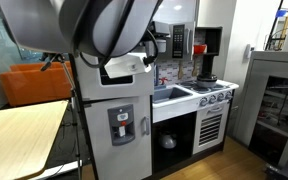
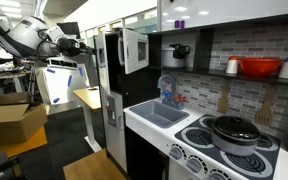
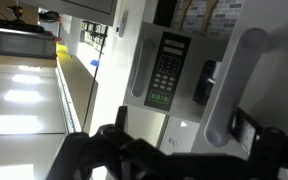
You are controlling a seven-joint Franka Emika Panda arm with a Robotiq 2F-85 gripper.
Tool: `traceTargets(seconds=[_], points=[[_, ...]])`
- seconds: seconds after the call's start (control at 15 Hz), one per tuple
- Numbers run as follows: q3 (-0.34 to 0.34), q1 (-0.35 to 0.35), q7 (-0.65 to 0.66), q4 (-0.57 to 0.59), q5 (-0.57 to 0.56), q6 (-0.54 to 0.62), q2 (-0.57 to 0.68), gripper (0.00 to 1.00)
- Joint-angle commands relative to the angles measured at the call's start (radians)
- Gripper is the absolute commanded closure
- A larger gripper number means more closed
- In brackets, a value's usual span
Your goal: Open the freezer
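Note:
The toy fridge stands in both exterior views. Its freezer compartment (image 2: 102,60) shows as a dark upper part. In an exterior view my blurred arm (image 1: 94,25) hides part of the freezer door. In the wrist view the door's vertical grey handle (image 3: 234,80) is close and blurred. Its lower end lies between the dark fingers of my gripper (image 3: 184,135), nearer the right finger. The gripper is open and also shows at the fridge's upper front (image 2: 81,45). I cannot tell whether the door is ajar.
The taller door with the dispenser panel (image 1: 124,125) is below. The small grey microwave (image 3: 169,65) sits beside the fridge. The sink (image 1: 171,95) and stove (image 1: 212,95) stand further along. A wooden table (image 1: 19,135) and a cardboard box (image 2: 9,120) stand on the other side.

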Motion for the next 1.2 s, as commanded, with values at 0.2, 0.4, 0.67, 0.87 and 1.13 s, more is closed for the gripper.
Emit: traceTargets(seconds=[0.2, 0.4, 0.67, 0.87, 1.13], points=[[0.016, 0.015, 0.003, 0.022, 0.099, -0.097, -0.008, 0.00], [0.022, 0.024, 0.003, 0.020, 0.131, -0.119, -0.010, 0.00], [0.031, 0.036, -0.005, 0.023, 0.168, -0.144, -0.010, 0.00], [0.040, 0.048, -0.008, 0.033, 0.202, -0.166, -0.007, 0.00], [0.058, 0.067, -0.009, 0.050, 0.251, -0.192, -0.003, 0.00]])
